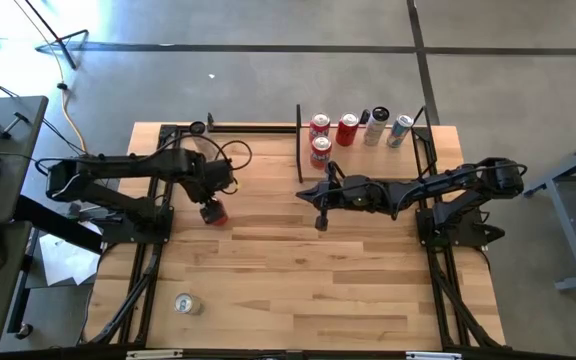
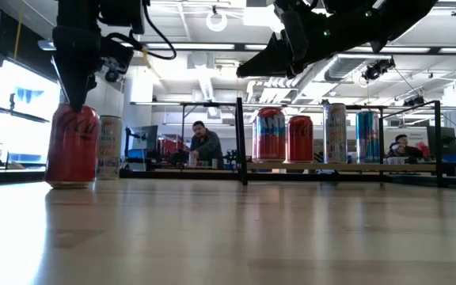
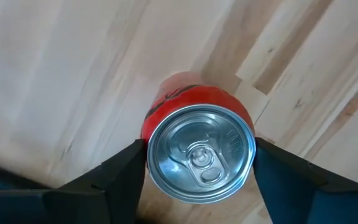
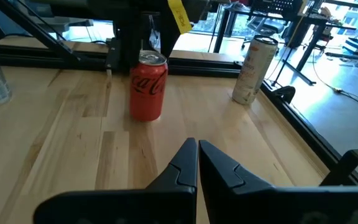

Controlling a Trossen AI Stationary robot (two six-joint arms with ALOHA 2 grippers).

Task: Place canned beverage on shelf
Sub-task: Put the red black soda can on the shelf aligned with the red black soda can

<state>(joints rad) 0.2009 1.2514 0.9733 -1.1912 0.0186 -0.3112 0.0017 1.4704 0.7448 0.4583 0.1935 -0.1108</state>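
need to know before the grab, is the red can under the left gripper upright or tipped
Upright. The red can shows its round top and tab straight on between the left gripper fingers, and the low view shows it standing on the table.

Red can (image 3: 199, 140) upright on the tabletop.
Between left gripper (image 3: 197, 171) fingers, directly beneath it; shelf (image 2: 331, 167) well apart.

I saw a grey concrete floor (image 1: 268, 25) around the table, bright windows (image 2: 18, 99) on one side, ceiling lights (image 2: 216, 17) overhead, and a person (image 2: 204, 145) seated beyond.
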